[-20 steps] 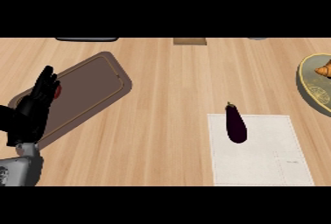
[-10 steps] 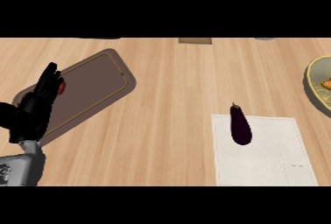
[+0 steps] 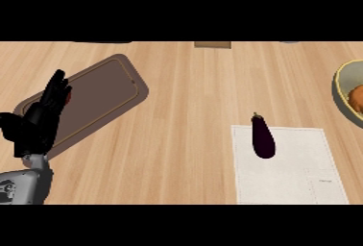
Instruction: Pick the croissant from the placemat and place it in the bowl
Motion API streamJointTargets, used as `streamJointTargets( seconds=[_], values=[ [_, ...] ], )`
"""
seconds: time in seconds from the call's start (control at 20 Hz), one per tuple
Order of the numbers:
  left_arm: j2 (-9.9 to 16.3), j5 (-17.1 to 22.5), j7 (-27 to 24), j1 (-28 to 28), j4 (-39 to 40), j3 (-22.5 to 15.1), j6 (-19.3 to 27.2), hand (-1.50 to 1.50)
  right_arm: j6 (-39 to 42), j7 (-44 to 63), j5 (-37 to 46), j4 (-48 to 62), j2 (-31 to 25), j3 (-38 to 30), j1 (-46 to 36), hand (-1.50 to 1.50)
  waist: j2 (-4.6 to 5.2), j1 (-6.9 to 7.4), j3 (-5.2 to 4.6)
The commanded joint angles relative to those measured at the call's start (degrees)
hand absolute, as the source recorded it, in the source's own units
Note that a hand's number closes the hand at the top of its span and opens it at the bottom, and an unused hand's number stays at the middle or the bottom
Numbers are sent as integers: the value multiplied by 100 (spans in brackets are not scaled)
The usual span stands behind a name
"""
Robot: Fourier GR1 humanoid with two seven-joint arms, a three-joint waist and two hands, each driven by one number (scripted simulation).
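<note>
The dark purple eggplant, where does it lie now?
In the head view, the dark purple eggplant lies right of centre, on the upper left part of the white rectangular placemat.

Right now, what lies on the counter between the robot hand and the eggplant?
In the head view, only bare wooden counter and part of the brown placemat separate the left robot hand from the eggplant.

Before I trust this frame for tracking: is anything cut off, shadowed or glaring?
Head view: lighting is even, no glare; the eggplant casts only a faint shadow on the white placemat. The bowl is cropped by the right edge. The left hand partly covers the brown mat.
</note>
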Motion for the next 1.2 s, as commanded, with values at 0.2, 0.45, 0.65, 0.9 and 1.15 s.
streamJointTargets(
  seconds=[0.2,0.45,0.65,0.9,1.15],
  values=[
    [-7,-34,-78,130,58,76,66,0,1131,-174,-1716,420,-708,-1698,-228,-150,-36,-158,-5],
    [153,41,162,-119,-13,165,-13,0,1915,-291,-1844,677,-1141,-1826,595,-150,7,-140,11],
    [9,35,-161,320,-107,73,-60,0,2467,-471,-1980,706,-1480,-1956,1147,-150,-11,-130,16],
    [162,116,85,47,-79,224,-78,0,3216,-723,-2218,785,-1532,-2168,1520,-150,-2,-195,42],
    [26,44,-55,120,-34,157,8,0,3773,-566,-2466,642,-1832,-2356,1620,-150,-30,-216,29]
  ],
)
